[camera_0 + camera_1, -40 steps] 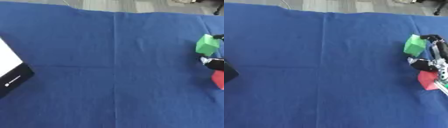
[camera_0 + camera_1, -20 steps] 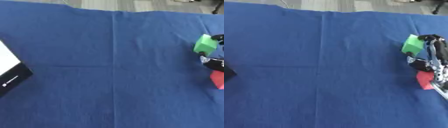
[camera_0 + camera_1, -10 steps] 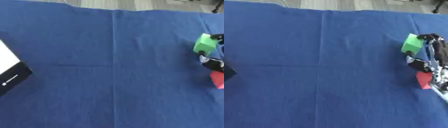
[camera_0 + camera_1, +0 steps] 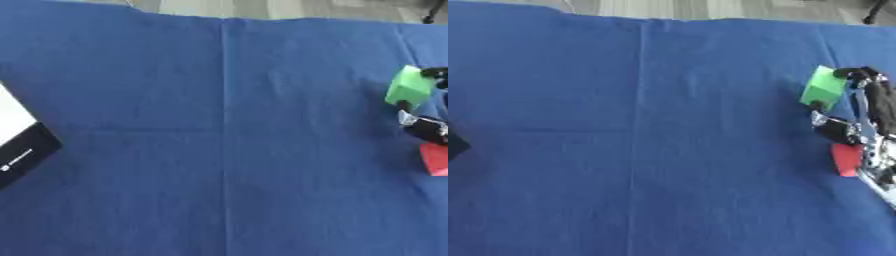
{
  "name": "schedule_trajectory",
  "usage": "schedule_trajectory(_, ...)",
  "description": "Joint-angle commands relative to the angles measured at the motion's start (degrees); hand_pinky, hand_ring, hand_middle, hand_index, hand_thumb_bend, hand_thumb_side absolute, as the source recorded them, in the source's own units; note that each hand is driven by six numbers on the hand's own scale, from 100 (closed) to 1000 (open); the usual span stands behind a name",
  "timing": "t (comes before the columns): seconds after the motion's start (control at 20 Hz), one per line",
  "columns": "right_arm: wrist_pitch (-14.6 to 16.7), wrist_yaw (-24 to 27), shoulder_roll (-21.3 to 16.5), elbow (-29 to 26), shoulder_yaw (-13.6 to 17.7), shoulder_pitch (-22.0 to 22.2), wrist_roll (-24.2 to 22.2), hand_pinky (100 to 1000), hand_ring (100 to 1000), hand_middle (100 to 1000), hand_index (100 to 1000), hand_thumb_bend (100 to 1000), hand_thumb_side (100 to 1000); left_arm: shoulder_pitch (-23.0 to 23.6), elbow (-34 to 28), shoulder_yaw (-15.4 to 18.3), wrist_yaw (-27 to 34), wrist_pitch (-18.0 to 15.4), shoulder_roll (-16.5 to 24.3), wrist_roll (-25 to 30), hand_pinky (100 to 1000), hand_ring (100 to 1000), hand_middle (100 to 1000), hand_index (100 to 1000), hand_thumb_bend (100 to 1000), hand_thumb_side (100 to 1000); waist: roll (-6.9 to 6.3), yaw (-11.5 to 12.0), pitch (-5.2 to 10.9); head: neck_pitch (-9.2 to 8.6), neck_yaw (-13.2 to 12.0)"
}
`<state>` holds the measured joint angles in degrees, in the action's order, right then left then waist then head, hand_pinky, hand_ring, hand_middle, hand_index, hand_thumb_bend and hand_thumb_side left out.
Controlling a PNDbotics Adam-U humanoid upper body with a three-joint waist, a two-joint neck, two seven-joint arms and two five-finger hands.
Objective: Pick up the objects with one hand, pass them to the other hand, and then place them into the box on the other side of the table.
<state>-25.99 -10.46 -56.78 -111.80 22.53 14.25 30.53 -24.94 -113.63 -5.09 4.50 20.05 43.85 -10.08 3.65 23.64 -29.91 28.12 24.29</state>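
Left eye view: The counter [image 4: 219, 150] is covered by a blue cloth with a crease running down its middle. The box [image 4: 19, 142], white inside with a black wall, shows only as a corner at the left edge, and nothing can be seen lying in the part visible. A green block [image 4: 409, 88] sits near the right edge; a red block [image 4: 435, 159] lies below it, cut off by the frame. Between them only dark parts of the right hand [image 4: 427, 129] show. Judgement: the task is at its first step; no handover and no placing are evident, and both blocks are well apart from the box.

Right eye view: The right hand [image 4: 861, 117] comes in from the right edge, its fingers curled round the green block [image 4: 823, 89], one fingertip [image 4: 846, 73] hooked over the block's upper right corner and the thumb below the lower edge. The block is a plain bright green cube, tilted; whether it is off the cloth cannot be told. The red block [image 4: 846, 159] lies just beside the lower part of the hand, partly hidden behind it; contact cannot be judged. The box appears only as a dark sliver at the left edge. The left hand shows in neither view. Remaining, by judgement: lift, pass to the left hand, place in the box, then the red block likewise
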Motion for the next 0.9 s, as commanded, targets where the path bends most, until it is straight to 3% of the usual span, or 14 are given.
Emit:
schedule_trajectory(0.05, 0.3, 1.2, -1.0, -1.6, 0.9, 0.5, 1.6, 749, 731, 537, 611, 208, 100, -0.1, -1.0, 1.2, 0.2, -0.2, 2.4, -0.3, 916, 638, 606, 736, 100, 726, -0.18, -0.1, 1.95, 0.13, -0.1)
schedule_trajectory(0.65, 2.0, 2.9, -1.1, -2.8, 0.8, 1.3, 4.9, 726, 728, 524, 596, 181, 100, 0.2, -1.0, 1.2, 0.2, -0.3, 2.5, -0.4, 918, 637, 607, 737, 100, 729, -0.18, -0.5, 2.68, 0.55, 0.1)
schedule_trajectory(0.9, 5.0, 4.0, -1.8, -2.8, 0.5, 1.1, 5.5, 720, 726, 518, 588, 163, 100, 0.5, -1.0, 1.3, 0.3, -0.3, 2.7, -0.4, 919, 637, 607, 737, 100, 730, -0.21, -1.2, 3.4, 0.94, 0.1)
